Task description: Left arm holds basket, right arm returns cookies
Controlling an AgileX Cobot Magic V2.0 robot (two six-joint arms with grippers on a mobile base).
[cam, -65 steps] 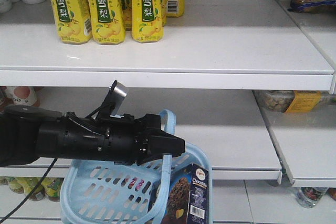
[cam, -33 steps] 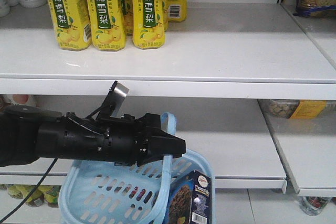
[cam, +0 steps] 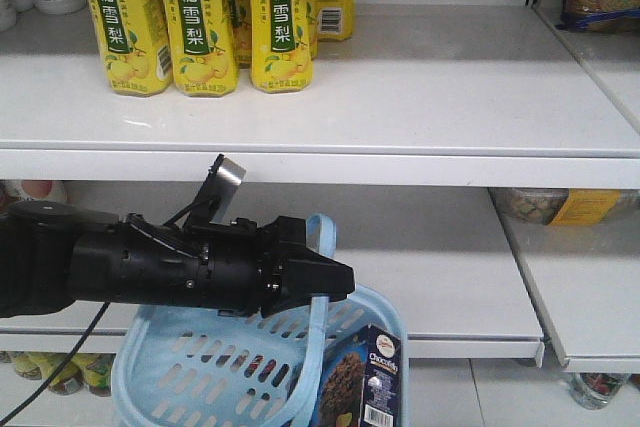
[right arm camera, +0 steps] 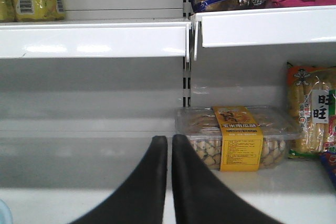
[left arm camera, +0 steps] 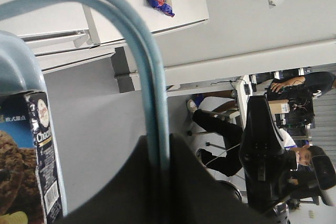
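Observation:
The light blue basket hangs in front of the lower white shelf. My left gripper, on the thick black left arm, is shut on the basket's hoop handle. In the left wrist view the handle runs straight down between the closed jaws. The navy cookies carton stands upright at the basket's right end, also seen as the carton at the left edge. My right gripper is shut with nothing in it and faces the lower shelf, left of a clear snack box.
Yellow pear-drink bottles stand on the upper shelf. A clear snack box with a yellow label and snack bags sit on the right-hand shelf. A seated person shows behind the right arm.
The front view has shifted a little: the shelves and bottles sit lower in frame. The basket and carton sit slightly lower in frame. The left gripper keeps its hold on the handle.

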